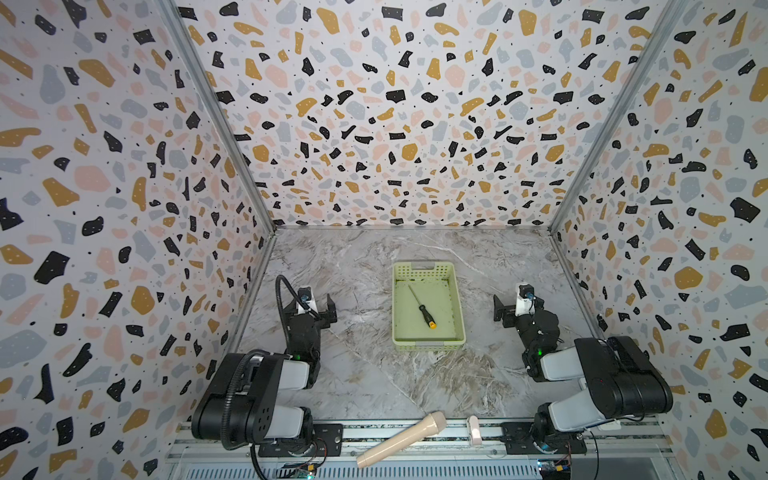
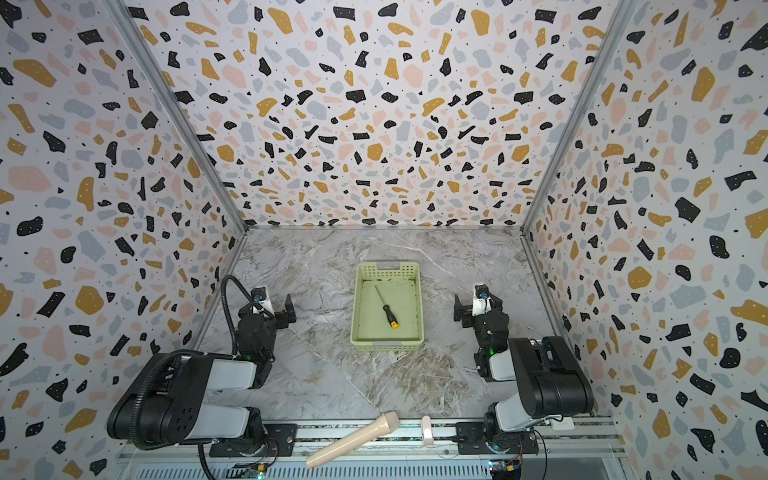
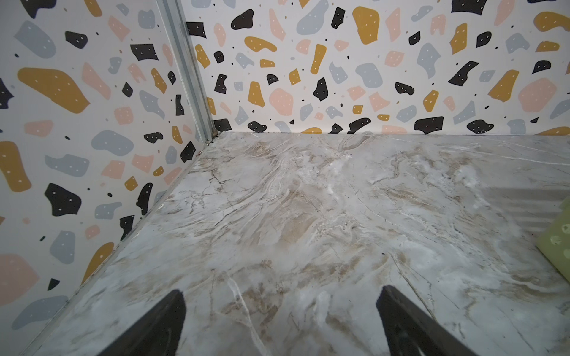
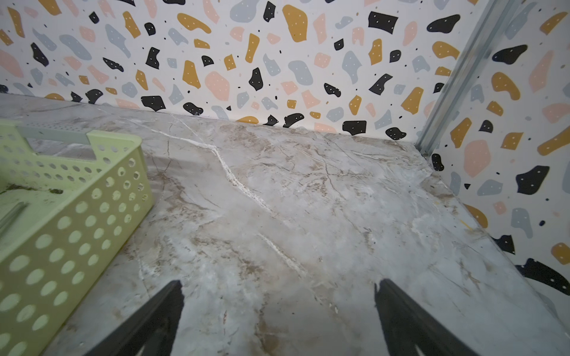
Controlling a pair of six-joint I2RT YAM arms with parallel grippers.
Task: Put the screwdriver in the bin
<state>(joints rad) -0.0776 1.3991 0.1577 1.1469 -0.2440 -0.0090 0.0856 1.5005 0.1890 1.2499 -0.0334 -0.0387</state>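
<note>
Lying slantwise on the floor of the bin (image 1: 460, 316), mid-frame in both top views, is the screwdriver (image 1: 422, 306), orange cap toward the lower edge. The left hand (image 3: 280, 292) and right hand (image 4: 277, 286) flank it above the bench (image 1: 353, 374), both spread wide, holding nothing.

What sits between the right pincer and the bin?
Nothing: only bare marble tabletop between the right pincer and the bin, seen in both top views and the right wrist view.
</note>
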